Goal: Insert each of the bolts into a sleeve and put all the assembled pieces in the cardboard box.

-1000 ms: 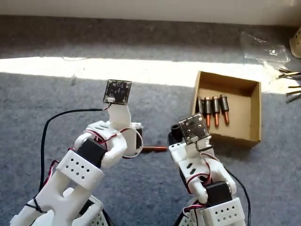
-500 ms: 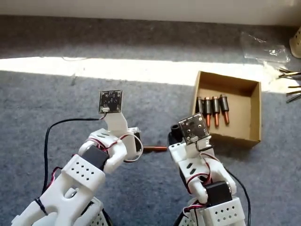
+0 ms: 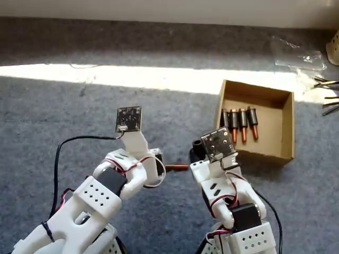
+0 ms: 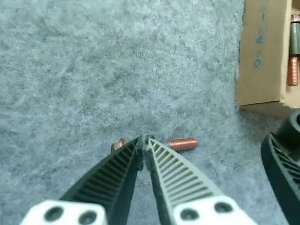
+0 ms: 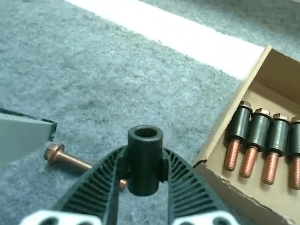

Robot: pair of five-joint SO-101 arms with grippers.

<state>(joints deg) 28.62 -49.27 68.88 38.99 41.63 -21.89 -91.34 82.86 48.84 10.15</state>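
Left wrist view: the bolt (image 4: 180,144) lies flat on the carpet (image 4: 93,56) near the cardboard box (image 4: 260,70), with the left claw (image 4: 144,139) over its middle, tips together. The right claw (image 5: 143,166), beside the box, is clamped on the upright sleeve (image 5: 145,157). Since the left tips close along the shank, I judge a pinch could slip off and roll the bolt away.

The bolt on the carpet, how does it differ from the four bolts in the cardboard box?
The carpet bolt is bare; the four boxed bolts each wear a black sleeve. It lies alone; they lie side by side in the cardboard box. All are copper-coloured.
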